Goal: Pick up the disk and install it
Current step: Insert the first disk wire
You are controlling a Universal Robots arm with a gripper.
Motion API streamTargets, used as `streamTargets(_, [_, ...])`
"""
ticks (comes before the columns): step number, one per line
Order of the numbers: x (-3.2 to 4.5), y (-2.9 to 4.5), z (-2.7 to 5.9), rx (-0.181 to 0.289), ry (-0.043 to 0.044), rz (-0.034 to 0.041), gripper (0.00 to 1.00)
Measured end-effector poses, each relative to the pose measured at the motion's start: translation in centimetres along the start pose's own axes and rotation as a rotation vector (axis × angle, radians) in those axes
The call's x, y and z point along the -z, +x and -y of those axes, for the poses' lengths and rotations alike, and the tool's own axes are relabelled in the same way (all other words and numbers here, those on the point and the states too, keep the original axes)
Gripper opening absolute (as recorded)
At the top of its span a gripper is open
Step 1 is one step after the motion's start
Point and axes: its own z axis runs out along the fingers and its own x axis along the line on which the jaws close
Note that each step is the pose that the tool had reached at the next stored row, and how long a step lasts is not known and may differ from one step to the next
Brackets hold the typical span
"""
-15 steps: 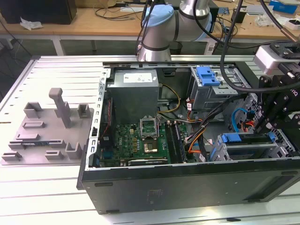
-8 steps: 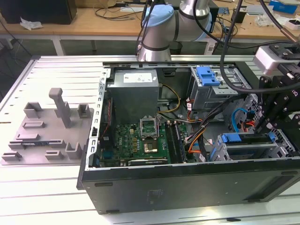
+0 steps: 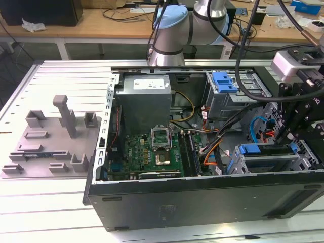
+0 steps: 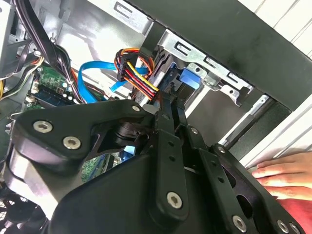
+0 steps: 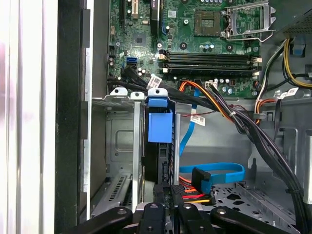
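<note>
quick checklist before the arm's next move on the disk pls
1. Disk in a slot of the cage: ok, it stands on edge between the walls.
2. Disk fully home: cannot tell.
3. Pincer in line with the disk: ok.
4. Cables clear: not ok, a power cable lies right beside the pincer.
5. People clear: not ok, a hand rests by the case.
</note>
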Motion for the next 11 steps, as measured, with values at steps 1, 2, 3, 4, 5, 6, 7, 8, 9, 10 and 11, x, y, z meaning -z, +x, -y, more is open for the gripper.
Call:
streamTargets(1, [0.0,0.0,0.0,0.0,0.0006,0.0,0.17])
streamTargets(2, [-0.01,0.0,-0.01,0.0,0.0009,0.0001,0.17])
streamTargets(3, [-0.01,0.0,-0.01,0.0,0.0011,0.0,0.17])
streamTargets(4, [-0.01,0.0,-0.01,0.0,0.0016,0.0,0.17])
streamTargets(5, [-0.02,0.0,-0.01,0.0,0.0018,0.0,0.17])
streamTargets(6, [-0.02,0.0,-0.01,-0.002,0.0018,-0.0001,0.17])
streamTargets(7, [-0.03,0.0,-0.02,-0.004,0.0019,0.0001,0.17])
streamTargets(8, [-0.03,0.0,-0.03,-0.006,0.0018,0.0001,0.17])
streamTargets(9, [-0.04,0.01,-0.05,-0.007,0.0018,0.0002,0.17])
streamTargets(10, [-0.04,0.01,-0.06,-0.009,0.0018,0.0002,0.17])
streamTargets(11, [-0.04,0.0,-0.08,-0.01,0.0018,0.0002,0.17])
